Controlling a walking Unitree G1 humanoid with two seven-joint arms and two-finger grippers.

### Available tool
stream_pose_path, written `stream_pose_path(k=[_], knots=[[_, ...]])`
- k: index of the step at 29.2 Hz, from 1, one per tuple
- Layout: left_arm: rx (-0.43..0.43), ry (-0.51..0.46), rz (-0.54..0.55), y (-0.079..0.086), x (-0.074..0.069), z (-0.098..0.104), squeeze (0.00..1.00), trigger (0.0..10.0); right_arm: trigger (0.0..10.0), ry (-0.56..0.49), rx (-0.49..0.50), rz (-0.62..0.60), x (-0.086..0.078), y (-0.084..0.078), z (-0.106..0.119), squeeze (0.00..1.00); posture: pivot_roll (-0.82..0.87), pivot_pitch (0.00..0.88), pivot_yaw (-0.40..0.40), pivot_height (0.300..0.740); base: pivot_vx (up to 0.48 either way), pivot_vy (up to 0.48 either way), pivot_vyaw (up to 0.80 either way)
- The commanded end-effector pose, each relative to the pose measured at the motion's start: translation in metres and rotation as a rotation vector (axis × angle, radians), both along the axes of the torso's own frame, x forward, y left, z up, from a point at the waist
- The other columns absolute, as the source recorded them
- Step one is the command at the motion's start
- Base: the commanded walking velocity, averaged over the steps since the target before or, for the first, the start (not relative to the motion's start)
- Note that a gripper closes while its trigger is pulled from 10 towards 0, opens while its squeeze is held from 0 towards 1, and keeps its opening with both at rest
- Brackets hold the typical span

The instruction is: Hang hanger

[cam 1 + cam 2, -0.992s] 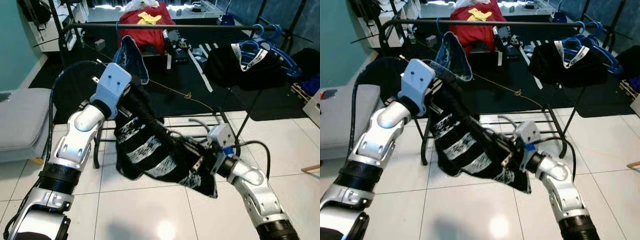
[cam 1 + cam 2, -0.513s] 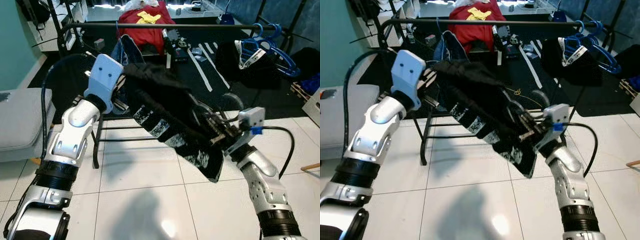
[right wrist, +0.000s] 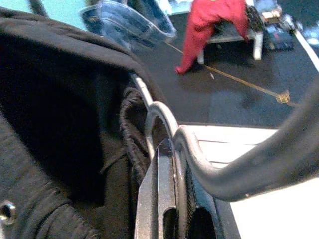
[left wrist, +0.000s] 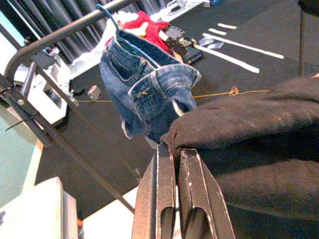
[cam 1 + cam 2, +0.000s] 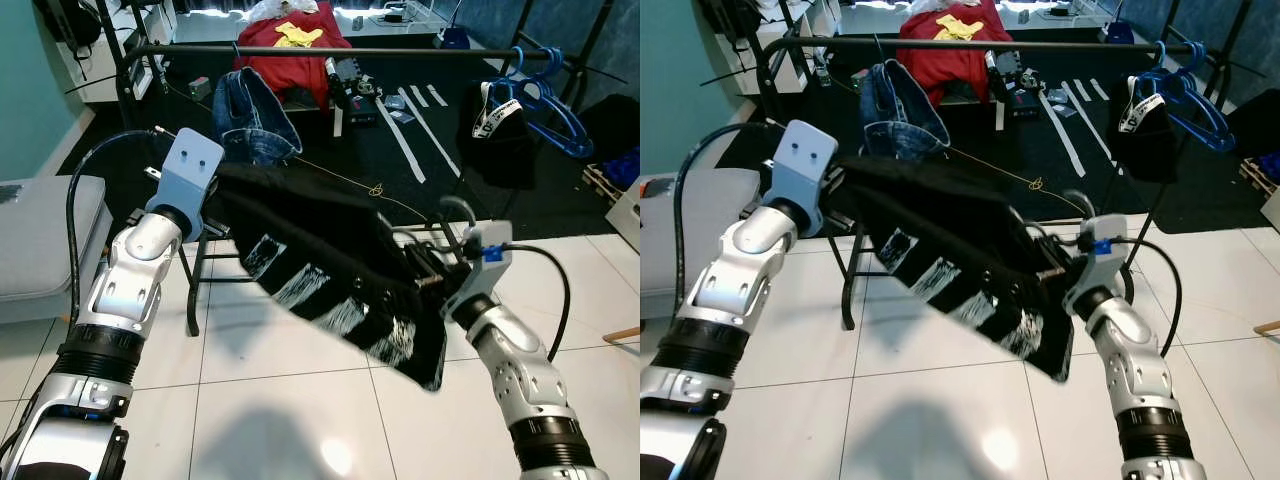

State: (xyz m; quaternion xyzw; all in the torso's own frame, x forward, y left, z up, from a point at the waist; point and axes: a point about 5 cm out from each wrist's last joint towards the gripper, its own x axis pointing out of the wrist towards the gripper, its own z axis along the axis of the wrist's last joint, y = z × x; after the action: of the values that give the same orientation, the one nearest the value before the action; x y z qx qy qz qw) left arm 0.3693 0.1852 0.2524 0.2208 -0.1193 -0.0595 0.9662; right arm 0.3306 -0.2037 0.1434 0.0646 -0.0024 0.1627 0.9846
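Lowered since half a second ago: black garment with white printed bars [image 5: 330, 270], on its grey metal hanger [image 3: 164, 119], now stretched nearly level between the two arms rather than raised toward the rail.

Hanger: curved grey wire, seated between the jaws of the right gripper [image 3: 167, 164], which are clenched on it; black fabric bunched just beside.

Garment, left end: thick dark hem pinched between the closed jaws of the left gripper [image 4: 177, 162]. Lower edge droops toward the white tiled floor [image 5: 280, 420].

Black horizontal clothes rail [image 5: 330, 51]: above and behind the garment, well apart from the hanger.

On the rail: blue denim jeans [image 5: 255, 115] at its left part; black top with white neck tape [image 5: 497, 135] and empty blue plastic hangers [image 5: 550, 105] at its right end.

Behind the rail: red cloth with yellow patch [image 5: 290, 45].

Left edge: grey cushioned seat [image 5: 35, 240].
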Motion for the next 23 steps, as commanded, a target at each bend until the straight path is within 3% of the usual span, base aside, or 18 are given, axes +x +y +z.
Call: stream_pose_path(k=[1, 4, 6, 8, 9, 10, 11, 12, 13, 14, 16, 20, 23], knots=[[-0.018, -0.087, 0.118, 0.029, -0.006, 0.018, 0.0, 0.0, 0.0, 0.081, 0.03, -0.166, -0.006, -0.028, -0.015, 0.0, 0.04, 0.104, 0.029, 0.74, 0.0, 0.0, 0.0], [-0.031, -0.12, 0.1, 0.027, -0.009, 0.024, 0.0, 0.0, 0.0, 0.108, 0.054, -0.209, -0.007, -0.033, -0.02, 0.0, 0.04, 0.104, 0.029, 0.74, 0.0, 0.0, 0.0], [-0.113, -0.19, -0.064, 0.002, -0.022, 0.041, 0.0, 0.0, 0.0, 0.121, 0.181, -0.358, -0.009, -0.049, -0.026, 0.0, 0.05, 0.104, 0.036, 0.74, 0.0, 0.0, 0.0], [-0.113, -0.19, -0.064, 0.002, -0.022, 0.041, 0.0, 0.0, 0.0, 0.121, 0.181, -0.358, -0.009, -0.049, -0.026, 0.0, 0.05, 0.104, 0.036, 0.74, 0.0, 0.0, 0.0], [-0.142, -0.202, -0.133, -0.008, -0.027, 0.044, 0.0, 0.0, 0.0, 0.117, 0.225, -0.401, -0.009, -0.053, -0.027, 0.0, 0.05, 0.104, 0.036, 0.74, 0.0, 0.0, 0.0], [-0.142, -0.202, -0.133, -0.008, -0.027, 0.044, 0.0, 0.0, 0.0, 0.117, 0.225, -0.401, -0.009, -0.053, -0.027, 0.0, 0.05, 0.104, 0.036, 0.74, 0.0, 0.0, 0.0], [-0.18, -0.178, -0.281, -0.025, -0.035, 0.043, 0.0, 0.0, 0.0, 0.112, 0.298, -0.439, -0.009, -0.056, -0.027, 0.0, 0.05, 0.106, 0.037, 0.74, 0.0, 0.0, 0.0], [-0.18, -0.178, -0.281, -0.025, -0.035, 0.043, 0.0, 0.0, 0.0, 0.112, 0.298, -0.439, -0.009, -0.056, -0.027, 0.0, 0.05, 0.106, 0.037, 0.74, 0.0, 0.0, 0.0], [-0.196, -0.13, -0.427, -0.039, -0.044, 0.038, 0.0, 0.0, 0.0, 0.111, 0.339, -0.449, -0.008, -0.057, -0.026, 0.0, 0.05, 0.106, 0.034, 0.74, 0.0, 0.0, 0.0], [-0.196, -0.13, -0.427, -0.039, -0.044, 0.038, 0.0, 0.0, 0.0, 0.111, 0.339, -0.449, -0.008, -0.057, -0.026, 0.0, 0.05, 0.106, 0.034, 0.74, 0.0, 0.0, 0.0], [-0.146, -0.007, -0.655, -0.061, -0.061, 0.02, 0.0, 0.0, 0.0, 0.108, 0.37, -0.43, -0.005, -0.054, -0.023, 0.0, 0.05, 0.105, 0.032, 0.74, 0.0, 0.0, 0.0], [-0.117, 0.041, -0.711, -0.067, -0.066, 0.012, 0.0, 0.0, 0.0, 0.111, 0.366, -0.417, -0.004, -0.053, -0.022, 0.0, 0.05, 0.105, 0.032, 0.74, 0.0, 0.0, 0.0], [-0.075, 0.111, -0.707, -0.078, -0.067, -0.005, 0.0, 0.0, 0.0, 0.07, 0.219, -0.238, 0.001, -0.031, -0.009, 0.0, 0.04, 0.101, 0.033, 0.74, 0.0, 0.0, 0.0]])
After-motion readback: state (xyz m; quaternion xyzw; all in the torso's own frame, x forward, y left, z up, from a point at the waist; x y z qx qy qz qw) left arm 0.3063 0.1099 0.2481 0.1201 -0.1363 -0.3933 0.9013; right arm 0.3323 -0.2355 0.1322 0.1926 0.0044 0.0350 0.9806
